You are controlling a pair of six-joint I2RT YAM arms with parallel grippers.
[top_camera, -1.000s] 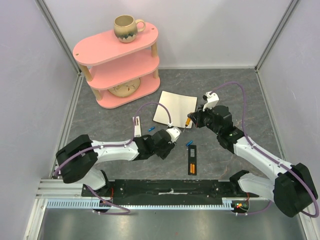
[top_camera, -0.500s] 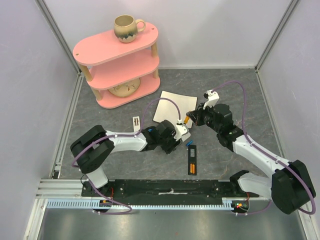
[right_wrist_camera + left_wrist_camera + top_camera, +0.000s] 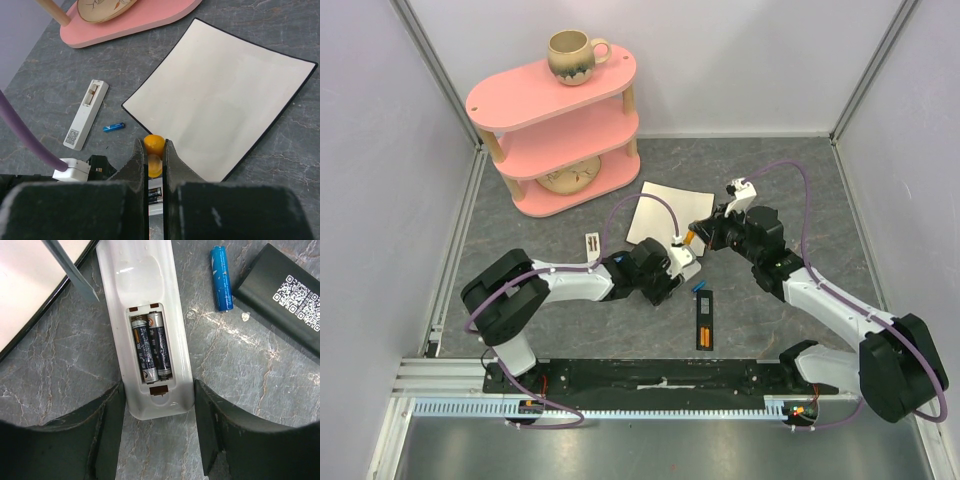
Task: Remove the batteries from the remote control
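Sitting side by side in white remote's [image 3: 150, 295] open bay: two dark, glossy cylindrical batteries [image 3: 151, 347] w/ metal caps. Loose blue cell [image 3: 221, 277] on grey marbled tabletop [image 3: 250, 370], near matte black remote [image 3: 287, 292]. Left gripper [image 3: 159, 402] clasps white remote's rounded end, fingers wide, against both sides. Right gripper [image 3: 154, 150] pinched tight on screwdriver's [image 3: 154, 143] orange handle. Battery labels too small to read; black remote cut off.
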